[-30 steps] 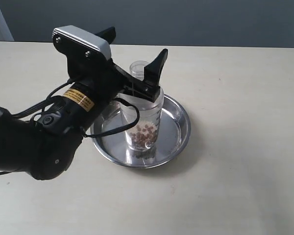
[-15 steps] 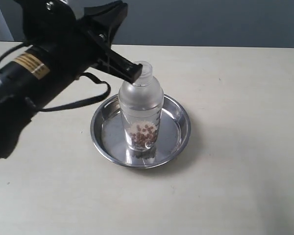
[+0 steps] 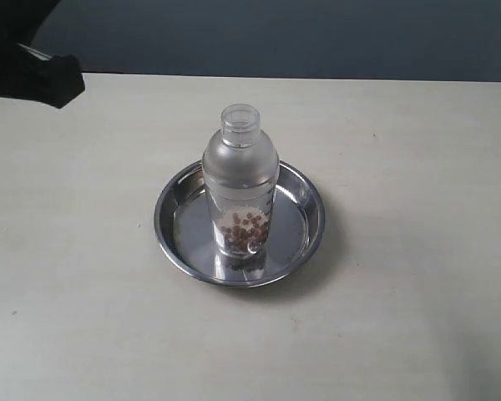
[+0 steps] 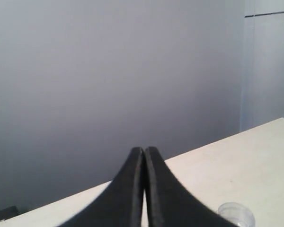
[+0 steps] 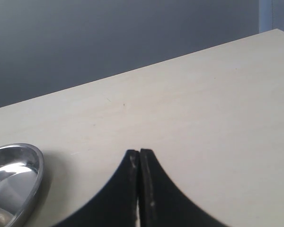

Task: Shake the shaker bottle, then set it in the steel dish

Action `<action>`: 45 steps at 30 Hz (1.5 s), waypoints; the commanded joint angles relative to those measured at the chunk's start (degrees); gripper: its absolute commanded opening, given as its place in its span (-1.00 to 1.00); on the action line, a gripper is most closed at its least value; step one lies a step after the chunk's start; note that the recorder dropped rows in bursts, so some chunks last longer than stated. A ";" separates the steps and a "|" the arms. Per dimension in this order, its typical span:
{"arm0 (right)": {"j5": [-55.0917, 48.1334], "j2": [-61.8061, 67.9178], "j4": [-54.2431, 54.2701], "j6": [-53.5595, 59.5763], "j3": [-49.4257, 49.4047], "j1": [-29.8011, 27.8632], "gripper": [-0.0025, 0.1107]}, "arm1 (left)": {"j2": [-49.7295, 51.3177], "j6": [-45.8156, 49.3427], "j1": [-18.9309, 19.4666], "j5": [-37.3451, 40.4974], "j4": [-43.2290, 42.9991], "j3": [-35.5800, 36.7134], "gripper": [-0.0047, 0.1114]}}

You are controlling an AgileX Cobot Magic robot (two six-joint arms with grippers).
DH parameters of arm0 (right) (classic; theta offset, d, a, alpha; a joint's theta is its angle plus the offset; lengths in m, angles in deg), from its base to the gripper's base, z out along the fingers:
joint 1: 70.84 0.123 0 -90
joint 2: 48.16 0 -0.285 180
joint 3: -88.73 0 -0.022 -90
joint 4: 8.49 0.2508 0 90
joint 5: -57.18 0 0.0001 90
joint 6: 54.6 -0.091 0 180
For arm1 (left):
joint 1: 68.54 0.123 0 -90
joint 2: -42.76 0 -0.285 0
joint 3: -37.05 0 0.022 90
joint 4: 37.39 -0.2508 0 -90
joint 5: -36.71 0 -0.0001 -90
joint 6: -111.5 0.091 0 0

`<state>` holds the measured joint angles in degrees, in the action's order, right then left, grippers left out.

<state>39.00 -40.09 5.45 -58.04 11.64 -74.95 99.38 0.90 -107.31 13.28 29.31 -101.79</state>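
The shaker bottle [image 3: 240,180] stands upright in the middle of the steel dish [image 3: 308,242], brown bits at its bottom, nothing touching it. Its round cap [image 4: 235,213] shows at the edge of the left wrist view. My left gripper [image 4: 144,150] is shut with nothing between its fingers; in the exterior view only part of its dark body [image 3: 60,82] shows at the top left, well away from the bottle. My right gripper [image 5: 139,152] is shut and empty above bare tabletop, with the dish's rim [image 5: 34,177] off to one side. The right arm is out of the exterior view.
The pale tabletop [image 3: 401,167] runs all around the dish. Its far edge meets a dark grey wall [image 3: 317,33].
My left gripper let go of the bottle, rose and drew back to the upper left, and shut. The bottle stays standing in the dish.
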 commanded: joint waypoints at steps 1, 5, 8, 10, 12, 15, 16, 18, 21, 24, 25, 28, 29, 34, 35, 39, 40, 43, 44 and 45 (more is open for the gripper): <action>0.55 -0.28 -0.35 0.20 -0.12 0.11 -0.97 | -4.57 12.40 -0.06 -0.86 14.70 0.52 -0.91; 0.55 -0.28 -0.35 0.20 -0.12 0.11 -0.97 | -17.21 22.05 -0.06 1.12 22.62 7.38 -0.91; 0.55 -0.28 -0.35 0.20 -0.12 0.11 -0.97 | -28.75 22.07 -0.06 1.45 20.35 13.66 -0.91; 0.55 -0.28 -0.35 0.20 -0.12 0.11 -0.97 | -30.20 10.37 -0.06 0.98 8.35 16.16 -0.91; 0.55 -0.28 -0.35 0.20 -0.12 0.11 -0.97 | -29.93 -11.06 1.37 -0.78 -13.59 19.13 -0.91; 0.55 -0.28 -0.35 0.20 -0.12 0.11 -0.97 | -29.28 -34.95 6.62 -2.45 -31.04 23.36 -0.91; 0.55 -0.28 -0.35 0.20 -0.12 0.11 -0.97 | -29.13 -40.22 9.17 -1.20 -34.35 24.61 -0.91; 0.55 -0.28 -0.35 0.20 -0.12 0.11 -0.97 | -29.13 -50.49 14.65 3.78 -40.25 25.89 -0.91; 0.55 -0.28 -0.35 0.20 -0.12 0.11 -0.97 | -30.37 -68.68 24.24 14.82 -56.48 25.90 -0.91; 0.55 -0.28 -0.35 0.20 -0.12 0.11 -0.97 | -34.92 -82.94 30.70 23.83 -65.01 25.90 -0.91; 0.55 -0.28 -0.35 0.20 -0.12 0.11 -0.97 | -36.39 -82.84 31.68 25.70 -65.01 25.90 -0.91; 0.55 -0.28 -0.35 0.20 -0.12 0.11 -0.97 | -41.66 -79.49 33.75 31.36 -64.71 25.90 -0.91; 0.55 -0.28 -0.35 0.20 -0.12 0.11 -0.97 | -43.16 -77.24 34.42 32.60 -63.31 26.34 -0.91; 0.55 -0.28 -0.35 0.20 -0.12 0.11 -0.97 | -48.18 -67.31 37.28 34.05 -53.34 30.48 -0.91; 0.55 -0.28 -0.35 0.20 -0.12 0.11 -0.97 | -48.76 -67.31 37.74 34.44 -53.21 31.19 -0.91; 0.55 -0.28 -0.35 0.20 -0.12 0.11 -0.97 | -48.84 -67.88 39.21 35.61 -53.08 33.49 -0.91; 0.55 -0.28 -0.35 0.20 -0.12 0.11 -0.97 | -48.84 -67.88 39.35 35.61 -53.08 33.99 -0.91; 0.55 -0.28 -0.35 0.20 -0.12 0.11 -0.97 | -48.84 -67.88 39.38 35.61 -53.39 35.88 -0.91; 0.55 -0.28 -0.35 0.20 -0.12 0.11 -0.97 | -48.84 -67.88 39.38 35.48 -53.54 36.06 -0.91; 0.55 -0.28 -0.35 0.20 -0.12 0.11 -0.97 | -48.84 -67.88 39.38 35.25 -53.59 36.06 -0.91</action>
<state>39.00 -40.09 5.45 -58.04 11.64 -74.95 50.91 -67.10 -68.05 49.05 -24.24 -66.39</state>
